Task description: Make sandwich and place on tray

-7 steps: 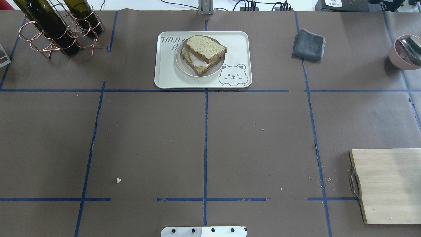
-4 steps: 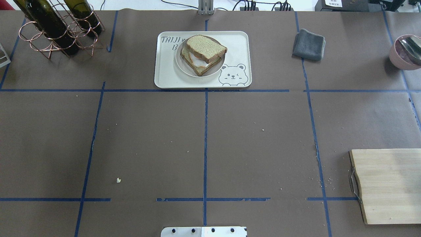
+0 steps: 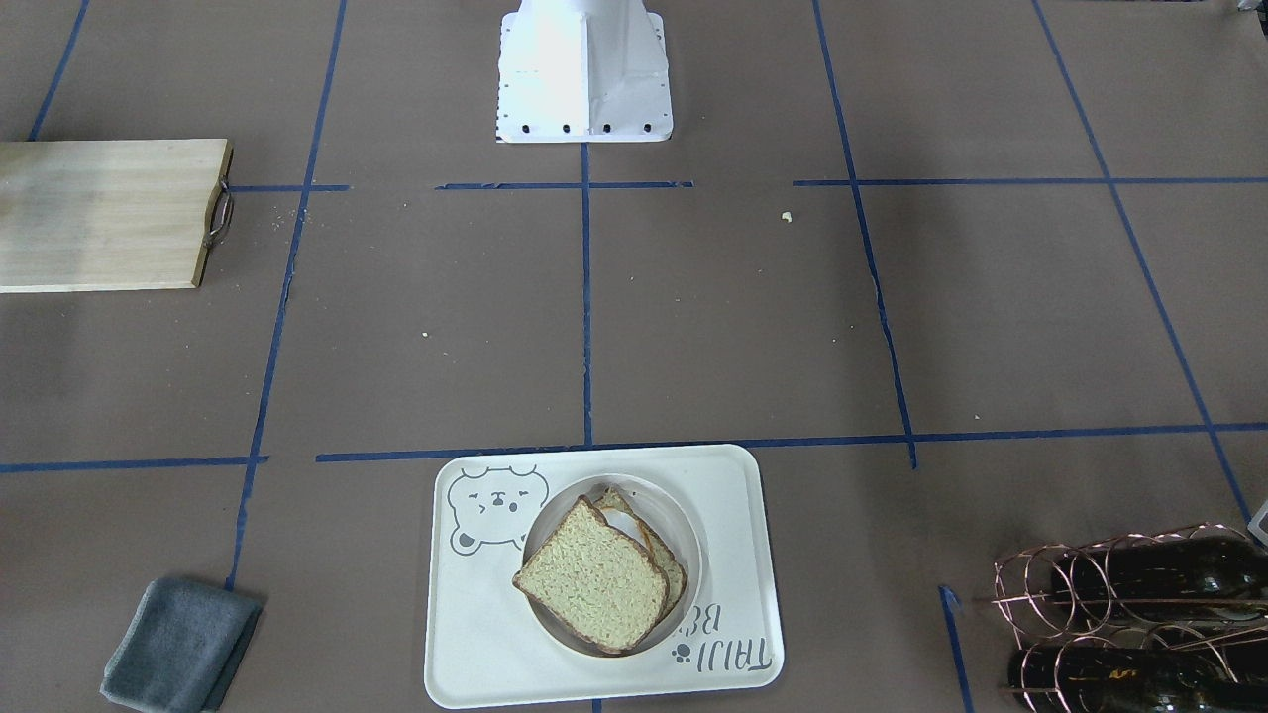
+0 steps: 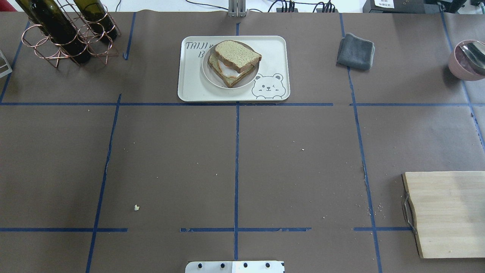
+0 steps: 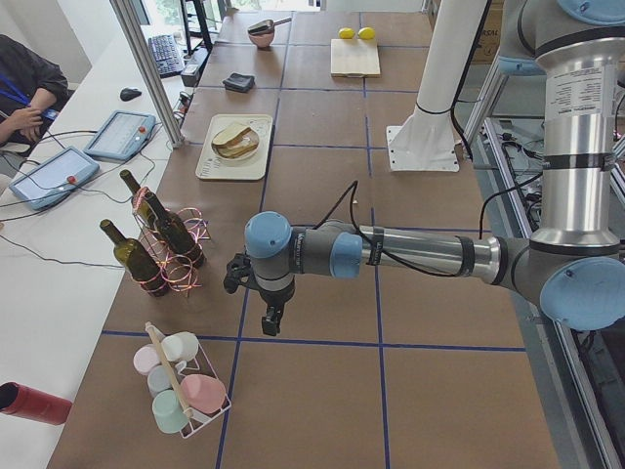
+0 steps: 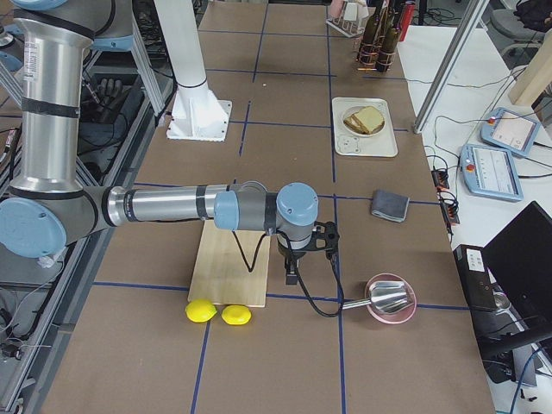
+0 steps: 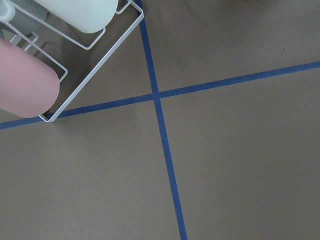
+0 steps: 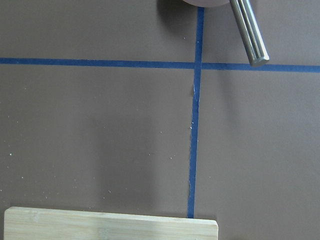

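Note:
The sandwich (image 4: 237, 57) lies on a small round white dish (image 4: 209, 76) on the cream tray (image 4: 189, 91) at the table's far middle. The top bread slice sits skewed over the lower one, and the white egg (image 4: 228, 72) shows between them. It also shows in the front view (image 3: 592, 576) on the tray (image 3: 475, 644). My left gripper (image 5: 271, 319) hangs over the table near the bottle rack, far from the tray. My right gripper (image 6: 293, 274) hangs beside the wooden board. I cannot tell whether either is open or shut.
A copper rack of wine bottles (image 4: 64, 30) stands far left, with a grey cloth (image 4: 356, 51) and a pink bowl with a spoon (image 4: 468, 60) far right. A wooden board (image 4: 447, 212) lies near right, two lemons (image 6: 217, 312) beside it. A wire rack of cups (image 5: 181, 386) stands past the left arm.

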Tool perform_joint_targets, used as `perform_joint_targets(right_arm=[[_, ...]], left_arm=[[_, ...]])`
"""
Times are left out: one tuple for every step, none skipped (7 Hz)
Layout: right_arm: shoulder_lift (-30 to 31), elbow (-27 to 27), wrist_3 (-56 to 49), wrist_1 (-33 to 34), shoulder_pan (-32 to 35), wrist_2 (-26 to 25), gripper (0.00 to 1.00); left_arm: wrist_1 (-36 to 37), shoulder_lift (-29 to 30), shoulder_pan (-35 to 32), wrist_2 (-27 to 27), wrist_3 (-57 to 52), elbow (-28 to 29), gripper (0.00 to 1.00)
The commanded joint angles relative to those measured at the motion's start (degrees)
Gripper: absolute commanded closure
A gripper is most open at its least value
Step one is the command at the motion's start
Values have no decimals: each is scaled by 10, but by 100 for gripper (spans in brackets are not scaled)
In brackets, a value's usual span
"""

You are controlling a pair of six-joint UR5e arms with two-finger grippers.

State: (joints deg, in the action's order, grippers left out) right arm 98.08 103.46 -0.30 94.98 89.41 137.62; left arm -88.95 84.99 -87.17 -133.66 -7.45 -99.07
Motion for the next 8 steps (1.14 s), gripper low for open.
perform_joint_targets(right_arm=[[3, -5, 0, 2, 5, 1, 0], [4, -6, -1, 2, 15, 2, 0], [7, -5, -1, 1, 27, 2, 0], [11, -5, -1, -1, 32, 2, 0], [22, -5, -8, -4, 32, -4, 0], [25, -5, -5, -4, 32, -5, 0], [24, -5, -5, -5, 32, -6, 0], [22, -5, -5, -6, 32, -6, 0]], left_arm=[[4, -13, -3, -2, -7, 1, 0], [4, -13, -4, -2, -6, 2, 0], [4, -13, -4, -2, -5, 2, 0], [4, -12, -4, -2, -4, 2, 0], [4, -12, -4, -2, -3, 2, 0], [4, -11, -4, -2, -3, 1, 0], [3, -10, -4, -2, -3, 1, 0], [3, -10, -4, -2, -2, 1, 0]])
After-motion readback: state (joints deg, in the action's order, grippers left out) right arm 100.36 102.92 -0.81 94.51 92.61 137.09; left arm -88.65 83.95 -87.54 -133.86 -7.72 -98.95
